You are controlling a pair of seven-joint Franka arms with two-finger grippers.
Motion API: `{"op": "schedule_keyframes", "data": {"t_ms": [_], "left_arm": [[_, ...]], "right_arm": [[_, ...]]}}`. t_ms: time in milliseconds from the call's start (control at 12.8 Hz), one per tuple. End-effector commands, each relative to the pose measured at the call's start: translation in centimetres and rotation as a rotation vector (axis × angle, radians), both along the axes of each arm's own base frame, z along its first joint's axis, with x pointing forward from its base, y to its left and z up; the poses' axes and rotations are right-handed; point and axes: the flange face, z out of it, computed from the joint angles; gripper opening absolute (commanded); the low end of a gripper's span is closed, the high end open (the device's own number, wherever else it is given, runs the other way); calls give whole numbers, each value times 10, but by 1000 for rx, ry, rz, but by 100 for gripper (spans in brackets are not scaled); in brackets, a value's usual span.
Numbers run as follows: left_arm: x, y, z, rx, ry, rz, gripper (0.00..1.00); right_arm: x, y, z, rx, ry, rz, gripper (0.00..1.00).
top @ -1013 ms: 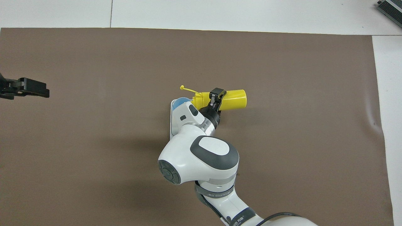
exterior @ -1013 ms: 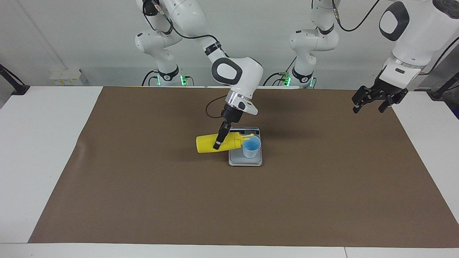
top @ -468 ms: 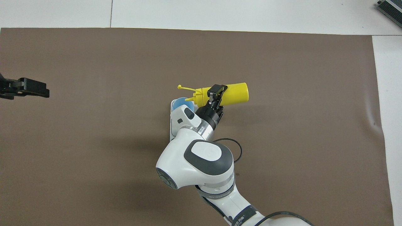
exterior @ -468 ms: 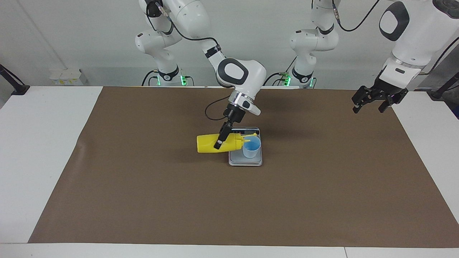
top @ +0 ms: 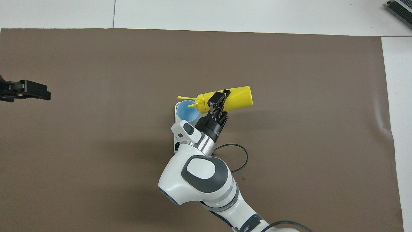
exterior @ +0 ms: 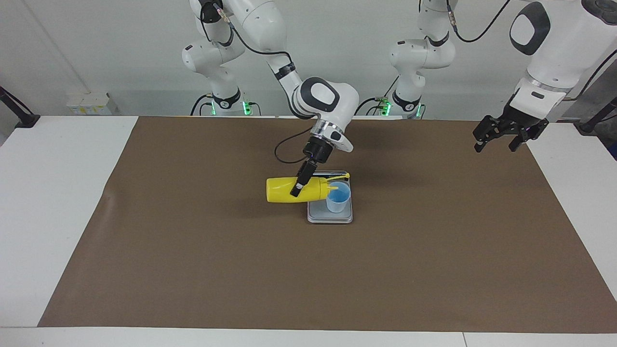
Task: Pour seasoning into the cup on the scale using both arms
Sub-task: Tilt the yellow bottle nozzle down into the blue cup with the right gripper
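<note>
The yellow seasoning bottle (exterior: 295, 189) (top: 232, 98) hangs almost on its side, its nozzle over the rim of the light blue cup (exterior: 338, 197) (top: 186, 110). My right gripper (exterior: 297, 187) (top: 218, 98) is shut on the bottle's body near the nozzle end. The cup stands upright on the silver-grey scale (exterior: 330, 215) (top: 176, 141), partly hidden by the right arm in the overhead view. The bottle's cap strap (exterior: 340, 177) sticks out over the scale. My left gripper (exterior: 501, 134) (top: 32, 90) waits open in the air over the mat's edge at the left arm's end.
A brown mat (exterior: 193, 270) covers most of the white table (exterior: 48, 193). A black cable (exterior: 284, 149) loops from the right wrist. A dark object (top: 400, 8) lies at the table's corner farthest from the robots, at the right arm's end.
The right arm has risen a little and turned its wrist. The bottle moved with it, so the cup shows more in the overhead view. The left arm stayed still.
</note>
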Motion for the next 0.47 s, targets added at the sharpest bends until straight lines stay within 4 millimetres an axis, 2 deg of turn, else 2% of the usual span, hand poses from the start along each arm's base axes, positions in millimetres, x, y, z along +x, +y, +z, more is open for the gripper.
{"op": "schedule_keyframes", "data": {"t_ms": [0,156,390], "left_arm": [[-6,2,3,-14,0,0,100],[-6,2,3,-14,1,0,100],[-6,2,3,-14,0,0,100]], "right_arm": [[-6,-11,-1,-15,-79,28,16],[-11,-14,-5,-42,-98,55,4],[-10,-22,-9,-56,-147,75,0]]}}
